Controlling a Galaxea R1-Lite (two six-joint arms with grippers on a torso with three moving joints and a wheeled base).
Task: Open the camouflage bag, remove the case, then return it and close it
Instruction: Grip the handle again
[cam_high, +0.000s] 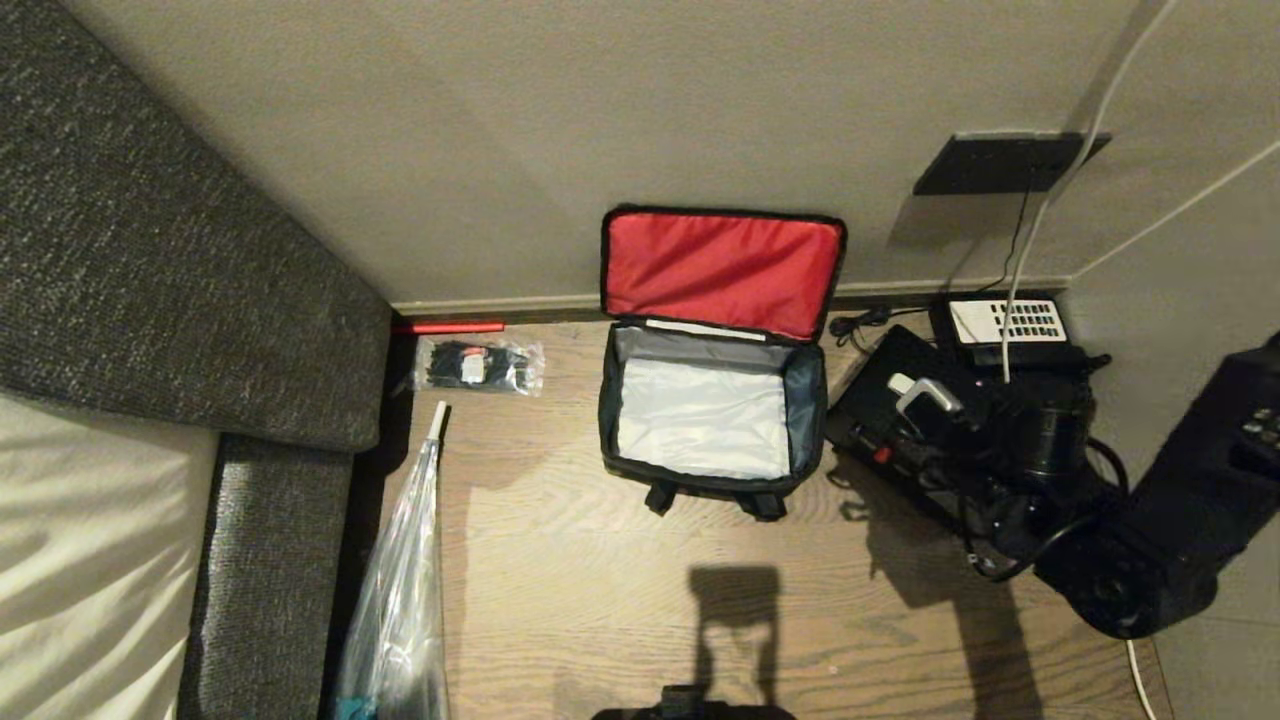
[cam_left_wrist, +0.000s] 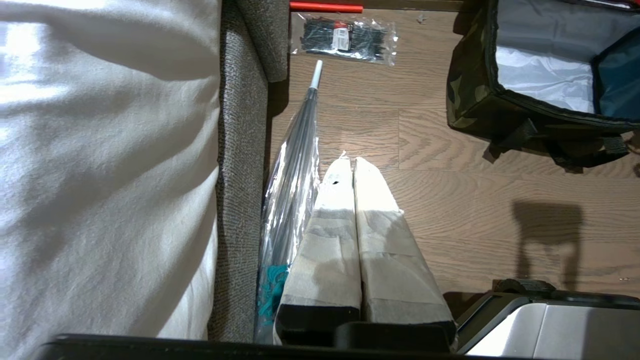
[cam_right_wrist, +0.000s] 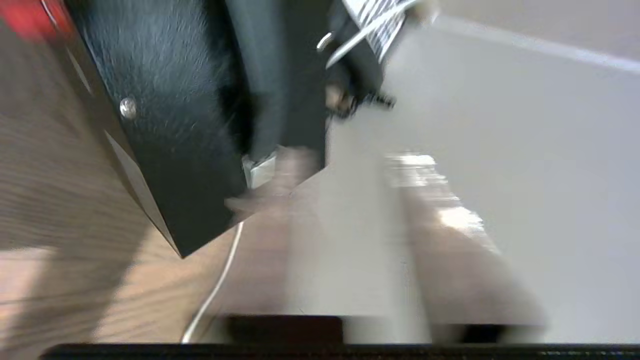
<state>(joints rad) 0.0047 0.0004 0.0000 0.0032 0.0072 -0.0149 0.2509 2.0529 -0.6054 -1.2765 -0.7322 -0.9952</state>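
The camouflage bag (cam_high: 808, 400) stands open on the wooden floor against the wall. Its red-lined lid (cam_high: 720, 270) leans back and only pale lining shows inside. In the left wrist view the bag's camouflage side (cam_left_wrist: 475, 100) shows too. The black case (cam_high: 870, 400) lies on the floor just right of the bag, with a small red tab on its near side. My right gripper (cam_high: 925, 395) hovers over the case's far part. In the right wrist view, the right gripper (cam_right_wrist: 345, 167) has blurred fingers apart with nothing between them, beside the case (cam_right_wrist: 165, 125). My left gripper (cam_left_wrist: 354, 160) hangs shut above the floor beside the sofa.
A grey sofa (cam_high: 150, 300) fills the left. A clear packet of black ties (cam_high: 478, 366), a red stick (cam_high: 450, 326) and a plastic-sleeved umbrella (cam_high: 405, 580) lie near it. A black telephone (cam_high: 1005, 320), cables and a wall plate (cam_high: 1000, 162) crowd the right.
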